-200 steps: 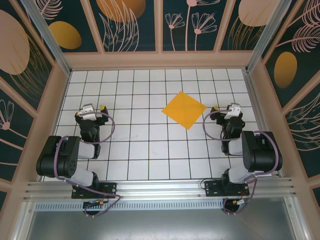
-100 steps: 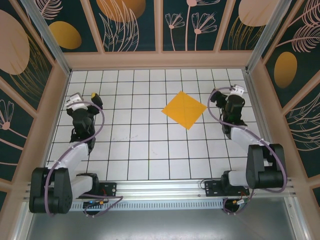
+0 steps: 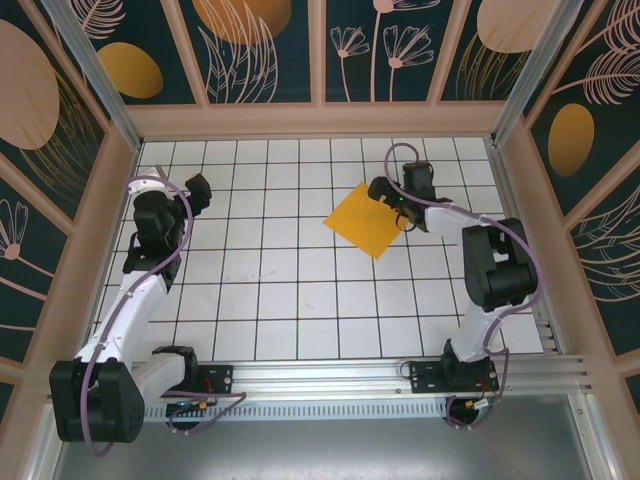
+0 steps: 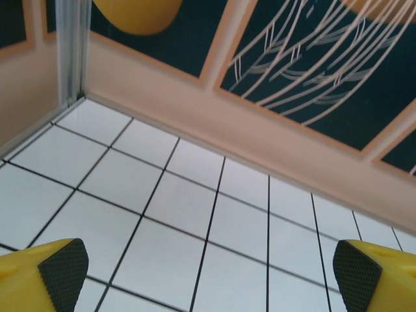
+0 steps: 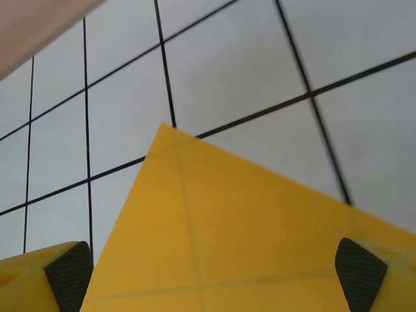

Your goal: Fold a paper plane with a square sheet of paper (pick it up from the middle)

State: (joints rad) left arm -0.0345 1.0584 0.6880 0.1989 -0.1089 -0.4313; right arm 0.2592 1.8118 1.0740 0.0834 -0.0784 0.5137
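1. The nearest thing to a container is the boxed-in cell: a white tiled floor [image 3: 280, 300] walled by leaf-patterned panels [image 3: 265, 50]. All that lies in it is the paper [image 3: 362, 222], flat on the tiles, right of centre in the far half, turned corner-up like a diamond.
2. Your right arm [image 3: 490, 270] reaches up from its base and bends back left, so the right gripper [image 3: 392, 203] sits over the paper's right corner. Its jaws are spread wide and grasp nothing.
3. In the right wrist view, the paper runs between the two black pads [image 5: 65, 283], its far corner pointing away. Faint tile joints show through the sheet.
4. Your left arm [image 3: 135, 290] is stretched along the left side. The left gripper [image 3: 196, 188] is near the far-left corner, well apart from the paper, jaws spread wide and empty. Its wrist view has bare tiles between the pads and the back wall beyond.
5. Hard to call:
   - From above, the right gripper covers the paper's right corner.
   - The right wrist view cuts off the sheet's near part.
   - You can't tell whether the pads touch the paper or hover just above it.
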